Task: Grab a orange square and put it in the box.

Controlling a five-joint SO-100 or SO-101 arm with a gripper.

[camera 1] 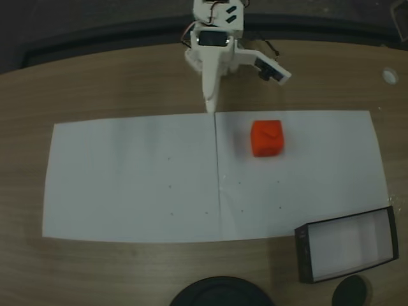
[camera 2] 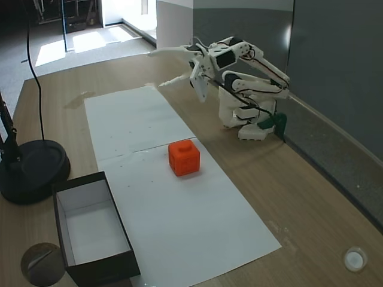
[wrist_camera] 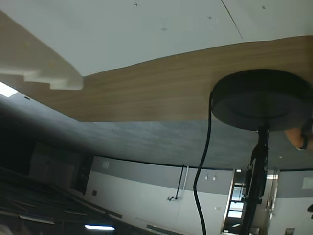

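The orange square sits on a white paper sheet, right of the sheet's centre crease; in the other fixed view the orange square lies mid-sheet. My gripper hovers above the sheet's far edge, open, the fingers side by side, nothing between them. Seen from above, the gripper points at the crease, up and left of the cube and well apart from it. The box, black-walled and white inside, stands at the sheet's lower right corner; the box holds nothing. The wrist view shows one white finger.
A round black stand base with a cable sits beside the box, also showing as the stand base in the wrist view. A small dark disc lies by the box. A white cap rests near the table's edge.
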